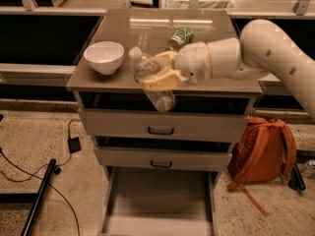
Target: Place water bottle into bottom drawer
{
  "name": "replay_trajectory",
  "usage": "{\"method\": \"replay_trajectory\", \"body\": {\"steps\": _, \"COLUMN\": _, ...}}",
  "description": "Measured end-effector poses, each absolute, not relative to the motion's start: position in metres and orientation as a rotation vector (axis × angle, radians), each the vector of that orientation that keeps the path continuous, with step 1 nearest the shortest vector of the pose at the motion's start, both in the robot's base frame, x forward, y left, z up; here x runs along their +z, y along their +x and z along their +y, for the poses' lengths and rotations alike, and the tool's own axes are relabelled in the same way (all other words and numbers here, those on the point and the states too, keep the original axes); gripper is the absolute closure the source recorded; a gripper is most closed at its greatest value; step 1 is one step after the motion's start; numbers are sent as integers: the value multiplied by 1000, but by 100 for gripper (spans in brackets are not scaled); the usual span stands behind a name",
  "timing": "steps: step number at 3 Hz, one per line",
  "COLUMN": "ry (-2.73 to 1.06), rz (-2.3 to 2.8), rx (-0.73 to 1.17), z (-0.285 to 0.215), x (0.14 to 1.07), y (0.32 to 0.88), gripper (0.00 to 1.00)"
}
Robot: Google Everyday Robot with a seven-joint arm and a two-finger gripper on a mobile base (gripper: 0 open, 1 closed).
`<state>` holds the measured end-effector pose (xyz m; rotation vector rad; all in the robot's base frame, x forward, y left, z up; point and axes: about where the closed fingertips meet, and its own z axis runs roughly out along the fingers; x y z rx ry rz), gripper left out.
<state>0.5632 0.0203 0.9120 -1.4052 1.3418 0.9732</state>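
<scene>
The water bottle (150,80) is clear ribbed plastic with a white cap, tilted with the cap up and to the left. My gripper (160,73) is shut on the water bottle at its middle, with pale yellow fingers (160,82) around it. It holds the bottle over the front edge of the cabinet top, its base hanging in front of the top drawer. The bottom drawer (157,200) is pulled open below, a wide grey tray with a plain floor.
A white bowl (104,56) stands at the cabinet top's left. A green patterned can (179,37) lies behind the gripper. Two upper drawers with dark handles (161,131) are closed. An orange backpack (263,151) leans at the right. A black cable and pole (39,191) lie on the floor at the left.
</scene>
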Motion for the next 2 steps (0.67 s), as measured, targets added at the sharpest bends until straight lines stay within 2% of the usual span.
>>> {"method": "replay_trajectory", "body": {"steps": 2, "ry": -1615, "rz": 1679, "rx": 687, "z": -18, "x": 849, "y": 505, "gripper": 100}}
